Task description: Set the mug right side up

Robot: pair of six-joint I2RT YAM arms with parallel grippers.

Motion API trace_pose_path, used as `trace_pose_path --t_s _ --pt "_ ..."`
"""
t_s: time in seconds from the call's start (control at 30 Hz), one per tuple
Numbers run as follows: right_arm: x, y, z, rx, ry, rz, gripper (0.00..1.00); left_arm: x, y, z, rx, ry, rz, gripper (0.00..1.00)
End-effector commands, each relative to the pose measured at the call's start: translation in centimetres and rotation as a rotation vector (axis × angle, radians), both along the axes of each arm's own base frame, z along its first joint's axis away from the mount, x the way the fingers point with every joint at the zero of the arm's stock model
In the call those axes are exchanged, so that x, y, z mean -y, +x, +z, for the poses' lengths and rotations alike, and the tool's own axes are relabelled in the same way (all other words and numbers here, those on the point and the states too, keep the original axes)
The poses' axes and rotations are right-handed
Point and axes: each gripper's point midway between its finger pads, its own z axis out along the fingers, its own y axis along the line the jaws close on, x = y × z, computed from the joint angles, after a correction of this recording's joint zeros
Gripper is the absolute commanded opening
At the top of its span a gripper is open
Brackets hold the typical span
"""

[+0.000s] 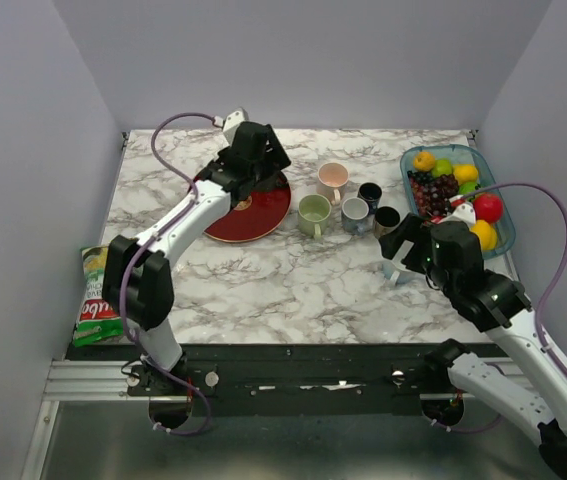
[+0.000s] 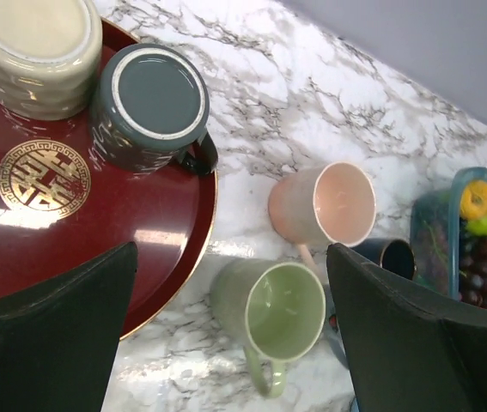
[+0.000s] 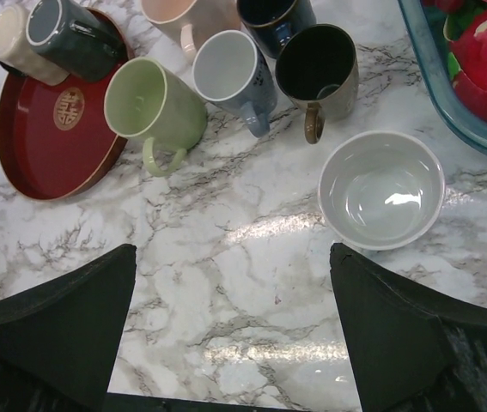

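marble tabletop [image 1: 293, 280] between grey walls. from above, the left gripper [image 1: 247, 185] hovers over the red tray [image 1: 268, 218], and the right gripper [image 1: 403, 258] hangs near the fruit dish [image 1: 493, 165].

left wrist view: fingers spread wide, empty. the dark grey mug [image 2: 147, 107] stands base-up on the tray beside a cream cup [image 2: 37, 51], handle toward the tray's rim. it is probably glazed ceramic: rigid, slick, chippable, fairly heavy. pinch across the body, or take the handle.

right wrist view: fingers wide apart, holding nothing, above a white bowl [image 3: 380, 189].
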Motion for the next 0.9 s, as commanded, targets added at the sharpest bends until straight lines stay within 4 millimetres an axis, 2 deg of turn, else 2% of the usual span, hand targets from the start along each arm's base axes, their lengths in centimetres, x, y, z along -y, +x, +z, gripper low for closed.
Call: trace_pose_path --t_s 0.0,0.03,0.1,0.13,0.2,0.23,0.27,0.3,0.33,0.37,0.43,0.5,0.53,0.57,0.63,0.87 --pt "0.2 -0.3 0.6 0.033 0.017 0.005 1.00 -0.9 3.2 -2.7 -0.070 0.082 0.233 0.98" --pt "0.4 -0.4 0.5 0.036 0.016 0.001 1.00 -0.6 3.5 -4.8 -0.104 0.113 0.252 0.98" --pt "0.6 -0.6 0.0 0.034 0.013 -0.002 1.00 0.0 4.4 -5.1 -0.103 0.080 0.292 0.97" --pt "0.7 -0.9 0.2 0.044 0.020 -0.002 1.00 0.5 4.7 -6.5 -0.119 0.087 0.296 0.96" --pt "0.9 -1.2 -0.3 0.043 0.021 -0.005 1.00 1.0 5.4 -6.6 -0.114 0.084 0.326 0.95" --pt "1.1 -1.3 -0.3 0.049 0.024 -0.009 1.00 0.9 5.4 -8.6 -0.155 0.116 0.351 0.95" --pt "1.2 -1.4 -0.4 0.053 0.022 -0.014 1.00 1.5 6.2 -7.4 -0.134 0.102 0.360 0.94" --pt "1.3 -1.5 -0.6 0.050 0.018 -0.015 1.00 1.7 6.4 -7.7 -0.143 0.110 0.370 0.94" --pt "1.5 -1.5 -0.7 0.052 0.016 -0.019 1.00 1.4 6.4 -9.7 -0.186 0.142 0.389 0.94" --pt "1.6 -1.6 -0.6 0.057 0.013 -0.021 1.00 1.9 7.1 -8.6 -0.163 0.125 0.402 0.94" --pt "1.7 -1.7 -0.7 0.057 0.009 -0.025 1.00 1.8 7.3 -9.0 -0.160 0.157 0.429 0.94" --pt "2.0 -1.8 -0.6 0.062 0.007 -0.035 1.00 2.0 7.9 -8.1 -0.133 0.151 0.443 0.93" --pt "2.0 -1.8 -0.5 0.064 0.009 -0.035 1.00 1.9 7.7 -8.7 -0.152 0.168 0.447 0.93" --pt "2.1 -1.8 -0.4 0.067 0.010 -0.036 1.00 1.9 8.0 -8.0 -0.140 0.151 0.463 0.92" --pt "2.2 -2.0 -0.1 0.078 0.016 -0.037 1.00 2.1 8.0 -8.0 -0.143 0.153 0.461 0.92" --pt "2.1 -2.1 0.5 0.095 0.031 -0.033 1.00 1.6 7.3 -8.8 -0.163 0.195 0.463 0.90"
